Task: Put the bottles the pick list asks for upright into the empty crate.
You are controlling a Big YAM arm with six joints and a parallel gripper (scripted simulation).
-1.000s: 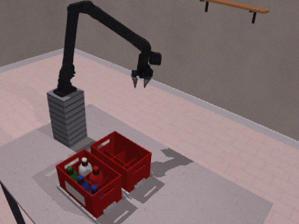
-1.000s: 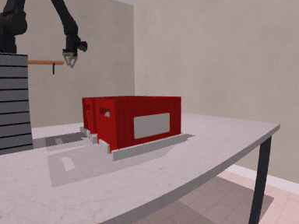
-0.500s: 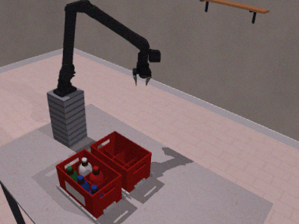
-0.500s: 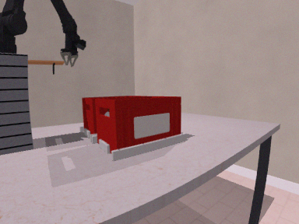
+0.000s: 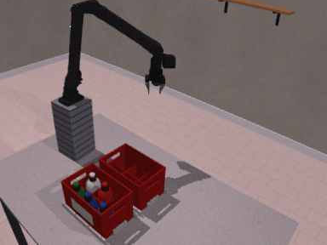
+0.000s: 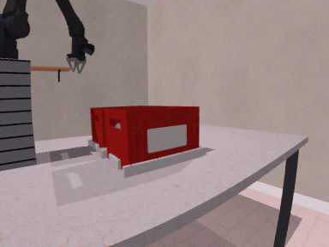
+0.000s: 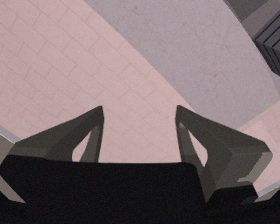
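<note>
The gripper (image 5: 155,88) hangs high in the air with its two grey, wedge-shaped fingers pointing down, held partly apart with nothing between them. Straight under it the wrist view shows pale pink tiled floor and the curved edge of the grey table (image 7: 188,41); there is open air on every side of the hand. Well below and off to the base side stand the two red crates on the table. The nearer one to the hand, the empty crate (image 5: 135,176), is a boxy red plastic case with thin inner dividers and nothing in its cells. Touching it on its far side from the hand is the full crate (image 5: 99,201), the same shape, with a pale grey panel on its long wall (image 6: 167,138). In it stand bottles: one white (image 5: 92,182), one with a red cap (image 5: 105,191), one with a green cap (image 5: 77,187) and two with blue caps (image 5: 88,196). Both crates rest on pale grey strips along their bottom edges. The black arm rises from a ribbed grey pedestal (image 5: 75,128) just behind the crates. Far beyond the hand, a wooden shelf (image 5: 251,4) is fixed on the plain wall. The pick list cannot be made out.
</note>
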